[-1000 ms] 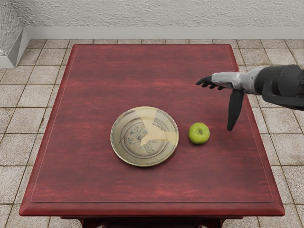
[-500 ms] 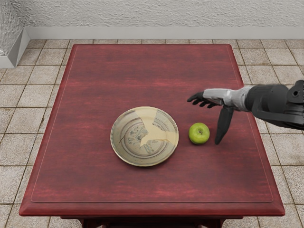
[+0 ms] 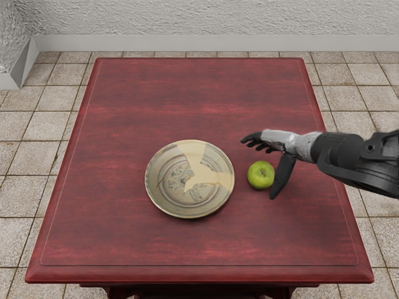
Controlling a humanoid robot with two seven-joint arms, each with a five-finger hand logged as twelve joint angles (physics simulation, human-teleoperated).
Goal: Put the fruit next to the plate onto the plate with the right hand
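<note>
A green apple rests on the red table, just right of a beige patterned plate. My right hand reaches in from the right edge and hovers over the apple. It is open: the dark fingers spread out behind the fruit and the thumb hangs down on its right side. The thumb is very near the apple, and no grasp shows. Nothing lies on the plate. The left arm is out of sight.
The red wooden table stands on a tiled floor, with a grey wall along the back. Its right edge runs under my forearm.
My right hand has moved left and down towards the apple, from above the table's right side to just over the fruit. Apple and plate have not moved.
</note>
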